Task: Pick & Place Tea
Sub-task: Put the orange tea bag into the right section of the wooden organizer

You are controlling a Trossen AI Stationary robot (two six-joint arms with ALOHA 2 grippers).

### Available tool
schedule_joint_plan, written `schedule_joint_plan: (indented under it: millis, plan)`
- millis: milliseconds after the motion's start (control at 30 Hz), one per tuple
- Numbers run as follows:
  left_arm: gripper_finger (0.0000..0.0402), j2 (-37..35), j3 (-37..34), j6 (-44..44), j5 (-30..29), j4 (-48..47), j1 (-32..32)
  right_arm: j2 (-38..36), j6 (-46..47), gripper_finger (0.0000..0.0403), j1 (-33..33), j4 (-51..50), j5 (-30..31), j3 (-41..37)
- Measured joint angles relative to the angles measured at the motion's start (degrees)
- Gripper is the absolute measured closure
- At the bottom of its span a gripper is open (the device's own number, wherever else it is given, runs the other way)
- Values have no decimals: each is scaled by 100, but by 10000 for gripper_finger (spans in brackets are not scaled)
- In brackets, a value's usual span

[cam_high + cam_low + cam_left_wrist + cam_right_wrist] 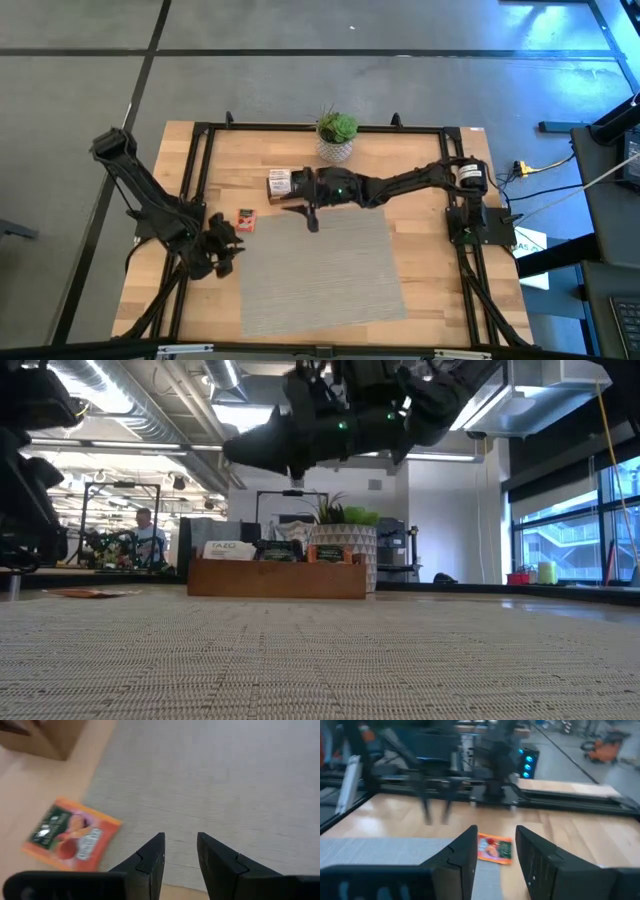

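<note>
Wooden tabletop (420, 300) spread wide under both arms, with a grey ribbed mat (320, 265) over its near middle. Beyond the mat's far edge, a long wooden tray (275, 577) already stocked with several tea packets standing in its compartments, so judged well along with the sorting. Just behind the tray, a potted plant (337, 135) at the far middle. Right arm stretched across from the right side, its right hand (312, 218) raised over the mat's far edge just near of the tray, fingers apart and nothing visible between them in the wrist view, which suits a packet just dropped off, though that is only a reading. Left arm folded at the left, left hand (179, 855) low near the mat's left edge, fingers apart and bare. One orange-red tea packet (246, 219) lying flat on bare wood just left of the mat, between the left hand and the tray, touching neither hand. No other loose packet to be made out on the tabletop. Left to do, as far as can be judged: lift this last packet and set it in the tray. Thin and flat against the wood, so likely awkward to pinch without sliding.
</note>
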Motion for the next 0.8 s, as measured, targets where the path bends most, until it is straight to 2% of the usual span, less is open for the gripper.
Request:
schedule_joint_plan:
  millis: [167,467,700,800]
  plan:
    - [294,390,0,20,-54,-201,201,0,-18,267,234,13,156,0]
    - [291,1101,1,-358,-134,-314,730,0,52,267,272,78,290,0]
    - [294,1516,0,-550,136,-331,1024,0,78,267,266,67,290,0]
    - [291,1595,0,-627,155,-330,1071,0,370,267,264,59,292,0]
